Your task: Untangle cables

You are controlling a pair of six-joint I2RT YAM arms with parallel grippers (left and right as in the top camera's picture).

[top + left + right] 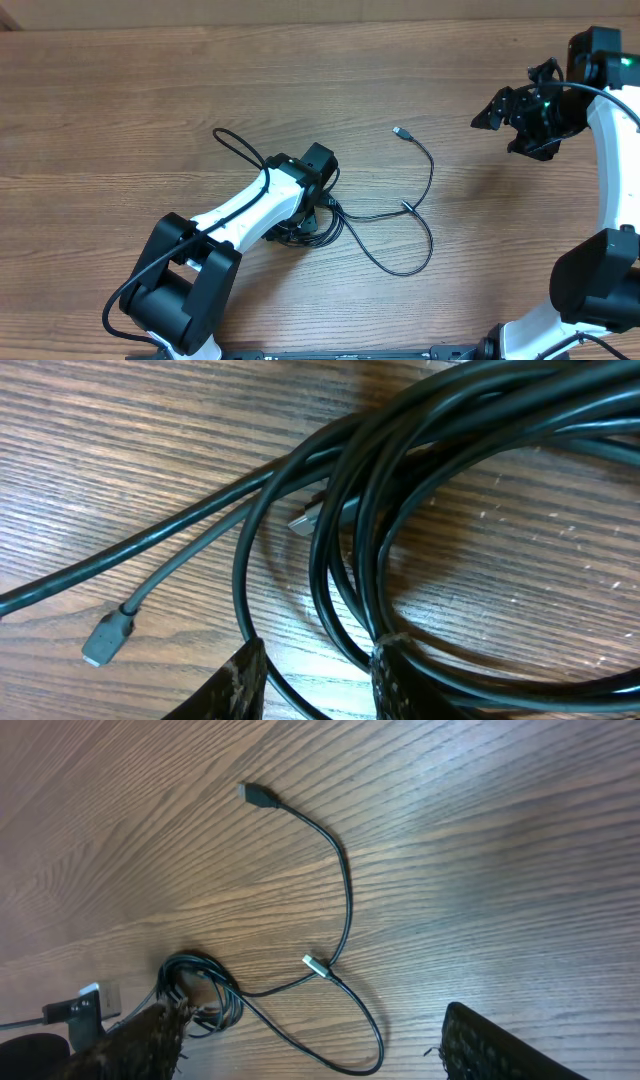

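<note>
Overhead, a wooden tabletop (120, 90) is seen filling the frame. The left arm (240, 205) is stretched from the lower left towards the centre, and the left pincer (315, 685) is lowered over the cables (300, 230). In the left wrist view its fingers are held spread at the bottom edge, with dark strands running between them and one strand touching the finger on the right of the frame.

The right arm (610, 170) is kept along the right edge. The right pincer (520, 118) is held in the upper right, well apart from the cables, and it is shown spread wide in the right wrist view.

The cables are bundled in a coil just left of centre. From it a loose strand (430, 170) is led right and up to a small plug (400, 131), and a loop (405, 268) is laid out below centre. A silver-tipped plug (408, 207) is set beside that strand. A small grey plug (105, 638) is seen at the lower left of the left wrist view.
</note>
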